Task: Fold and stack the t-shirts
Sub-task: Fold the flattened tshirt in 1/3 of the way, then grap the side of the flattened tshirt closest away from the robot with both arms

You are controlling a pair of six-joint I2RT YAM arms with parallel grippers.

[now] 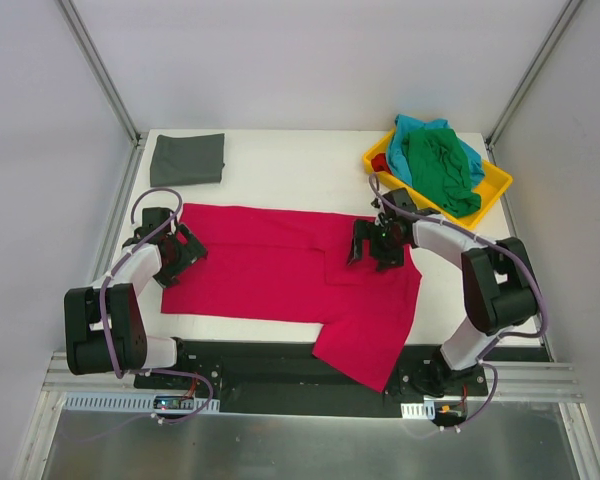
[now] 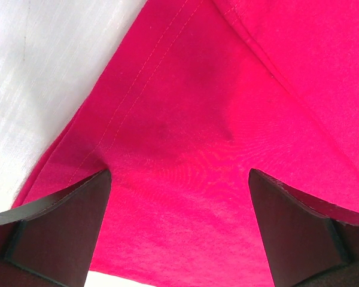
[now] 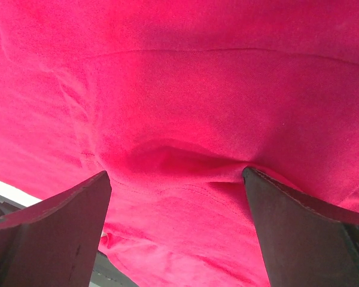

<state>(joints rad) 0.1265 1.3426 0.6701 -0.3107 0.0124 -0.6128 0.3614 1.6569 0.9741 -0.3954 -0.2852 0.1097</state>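
The red shirt (image 1: 270, 265) runs left to right, with the left gripper (image 1: 183, 254) at its left edge and the right gripper (image 1: 370, 246) over its right part. Both are spread wide, pinching nothing.

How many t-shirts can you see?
4. A red one spread flat in the middle, a dark grey one folded at the far left corner, and a green one on a teal one in the yellow tray. More may hide underneath.

Bright even overhead light; soft shadows; wrist views slightly blurred
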